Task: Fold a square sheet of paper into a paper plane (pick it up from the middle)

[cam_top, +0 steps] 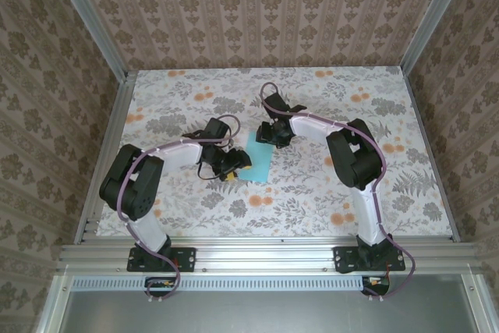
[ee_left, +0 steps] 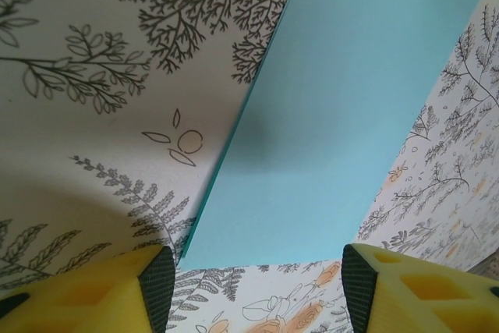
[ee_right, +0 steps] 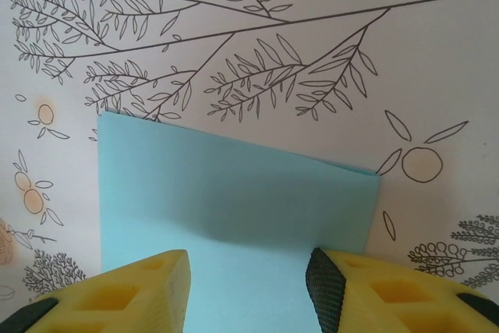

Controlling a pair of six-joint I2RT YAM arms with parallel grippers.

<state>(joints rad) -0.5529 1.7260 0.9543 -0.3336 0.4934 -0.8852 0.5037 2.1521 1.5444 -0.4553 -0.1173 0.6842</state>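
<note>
A: Item one, whereabouts?
B: square sheet of paper [cam_top: 260,164] [ee_left: 351,115] [ee_right: 234,200], flat on floral table [cam_top: 335,193], mid-table. Near part cut off in right wrist view (one layer or two: not discernible).
A: State of left gripper [cam_top: 234,164] [ee_left: 257,278]?
B: Spread, pinching nothing; sheet's narrow end lying between yellow fingers [ee_left: 86,294], their bases cropped.
A: And right gripper [cam_top: 273,135] [ee_right: 248,286]?
B: Spread likewise, poised over sheet; contact hidden, nothing gripped.
</note>
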